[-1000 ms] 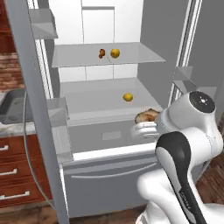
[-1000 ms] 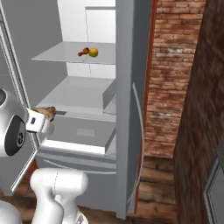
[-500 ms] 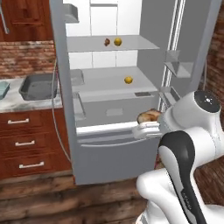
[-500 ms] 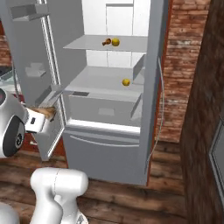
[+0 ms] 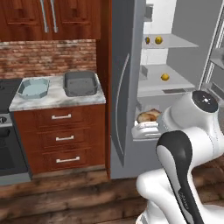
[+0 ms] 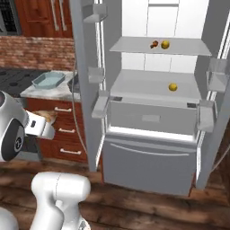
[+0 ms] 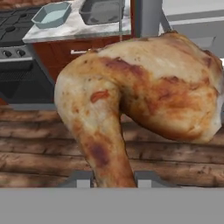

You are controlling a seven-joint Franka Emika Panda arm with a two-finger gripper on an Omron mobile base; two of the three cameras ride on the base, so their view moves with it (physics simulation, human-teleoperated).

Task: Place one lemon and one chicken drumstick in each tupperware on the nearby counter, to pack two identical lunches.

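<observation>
My gripper (image 5: 147,127) is shut on a browned chicken drumstick (image 5: 148,116), held in the air in front of the open fridge. In the hand view that drumstick (image 7: 140,96) looms large, its bone end down between the fingertips (image 7: 79,179). On the marbled counter (image 5: 57,96) stand the pale blue-grey tupperware (image 5: 33,87) and the dark grey tupperware (image 5: 80,83), both to the gripper's left. A lemon (image 6: 165,44) lies beside a second drumstick (image 6: 154,44) on the fridge's upper shelf. Another lemon (image 6: 173,87) rests on the shelf below.
The open fridge door (image 5: 124,83) stands between the counter and the fridge interior. A black stove (image 7: 17,26) adjoins the counter's left end. Reddish-brown drawers (image 5: 61,138) sit under the counter, above a wooden floor (image 5: 65,197).
Both base views have swung to the left, so the counter and tubs now show at left. The drumstick stays in the shut gripper.
</observation>
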